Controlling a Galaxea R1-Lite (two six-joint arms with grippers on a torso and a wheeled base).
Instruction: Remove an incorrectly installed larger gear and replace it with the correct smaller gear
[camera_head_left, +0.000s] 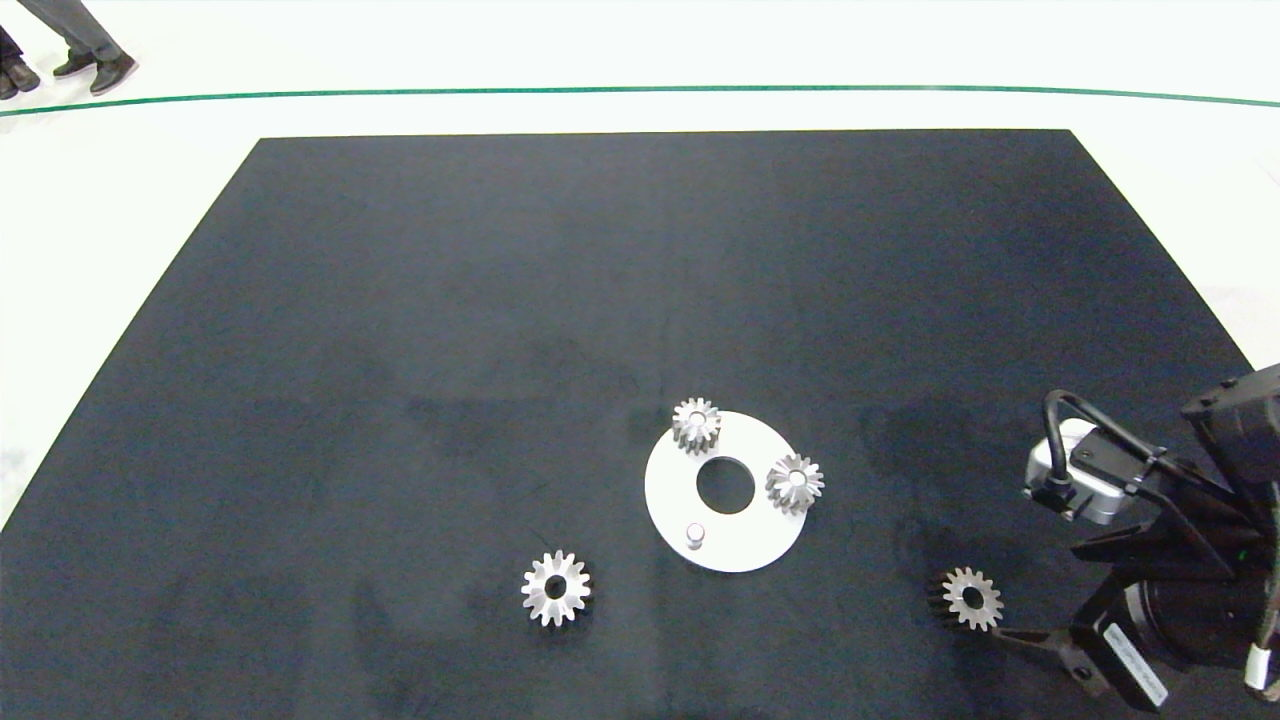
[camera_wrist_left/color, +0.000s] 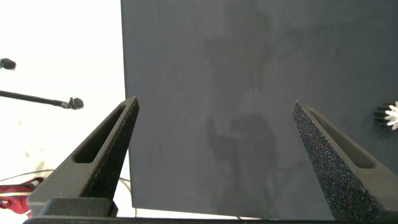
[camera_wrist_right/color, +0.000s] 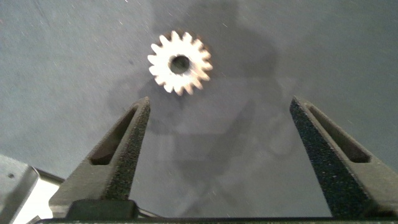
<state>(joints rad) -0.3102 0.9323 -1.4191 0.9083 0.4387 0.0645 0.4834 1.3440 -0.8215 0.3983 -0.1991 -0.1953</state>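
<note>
Right gripper (camera_wrist_right/color: 219, 106), fingers spread, hovers by the smaller gear (camera_head_left: 972, 598), lying flat right of the white disc (camera_head_left: 745, 550); the larger gear (camera_head_left: 556, 588) lies to the disc's left. Likely rigid, slick steel: pinch across opposite teeth. Left gripper (camera_wrist_left/color: 214, 106) gapes, idle.

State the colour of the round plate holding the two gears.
White; the round plate shows best in the head view.

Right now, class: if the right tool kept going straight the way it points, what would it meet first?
Probably the small silver toothed gear lying flat on the black mat. It sits just ahead of the open right tool, nearer one finger than centred, so the tool might reach the mat beside it; depth is unclear.
</note>
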